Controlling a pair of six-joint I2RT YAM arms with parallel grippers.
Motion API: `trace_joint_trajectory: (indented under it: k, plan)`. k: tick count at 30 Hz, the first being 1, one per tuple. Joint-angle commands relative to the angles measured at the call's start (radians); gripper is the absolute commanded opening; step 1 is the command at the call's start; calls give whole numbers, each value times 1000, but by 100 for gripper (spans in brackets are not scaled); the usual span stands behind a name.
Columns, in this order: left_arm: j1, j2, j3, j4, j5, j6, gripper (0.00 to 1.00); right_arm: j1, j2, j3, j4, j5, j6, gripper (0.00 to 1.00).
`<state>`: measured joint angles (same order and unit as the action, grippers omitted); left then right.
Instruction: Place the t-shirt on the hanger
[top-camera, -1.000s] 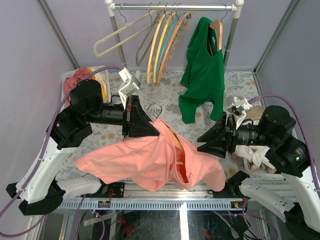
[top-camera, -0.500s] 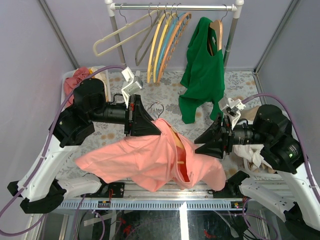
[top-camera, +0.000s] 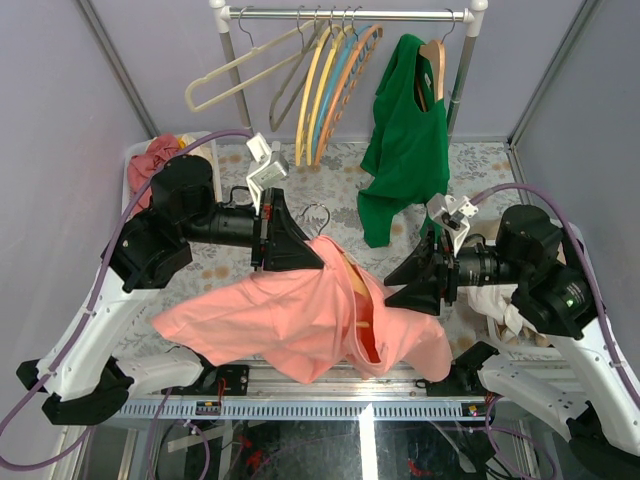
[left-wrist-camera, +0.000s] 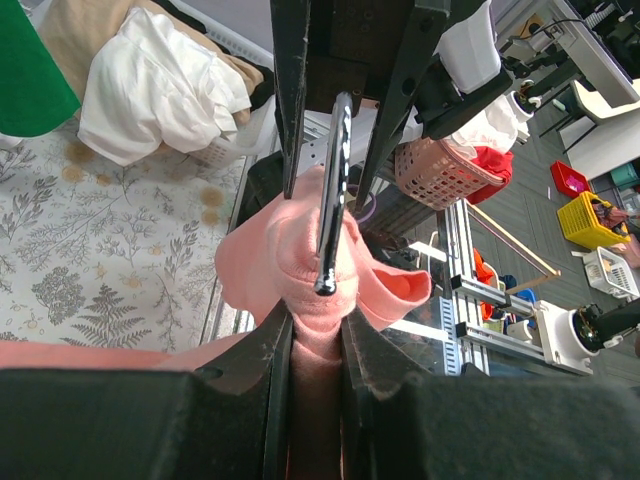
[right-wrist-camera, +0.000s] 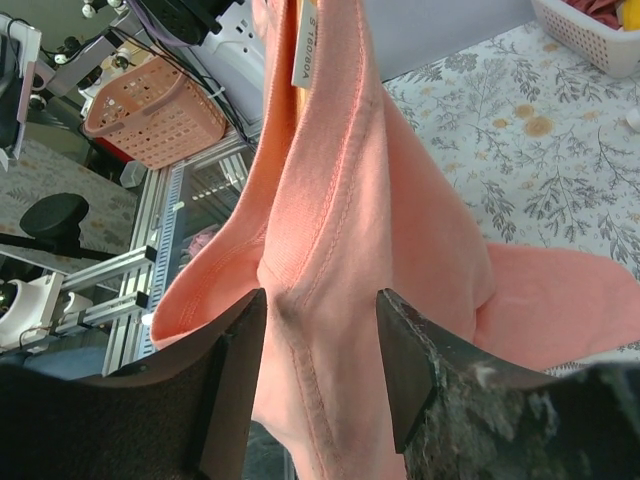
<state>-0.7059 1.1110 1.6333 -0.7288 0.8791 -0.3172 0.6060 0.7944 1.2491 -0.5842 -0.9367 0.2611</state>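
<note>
The left gripper (top-camera: 300, 252) pinches the salmon t-shirt (top-camera: 290, 320) beside the hanger's (top-camera: 352, 285) silver hook (left-wrist-camera: 332, 190). The right gripper (top-camera: 405, 290) is part open at the collar seam (right-wrist-camera: 320, 300). The shirt drapes leftward from the hanger, above the table's near rail (top-camera: 330, 405).

1 high overhead, 2 close wrist views sharing the t-shirt (top-camera: 300, 320).

Both pincers (top-camera: 312, 262) (top-camera: 400, 290) raised, only the left clamped.
</note>
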Motion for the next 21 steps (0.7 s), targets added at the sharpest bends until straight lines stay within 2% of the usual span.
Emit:
trace_joint_trajectory:
  k: [1, 21]
  plan:
    - [2, 0, 10, 48, 20, -39, 0, -2, 11, -7, 60, -28, -8, 55]
    - [2, 13, -21, 99, 33, -61, 0, 17, 45, -58, 143, -81, 22, 55]
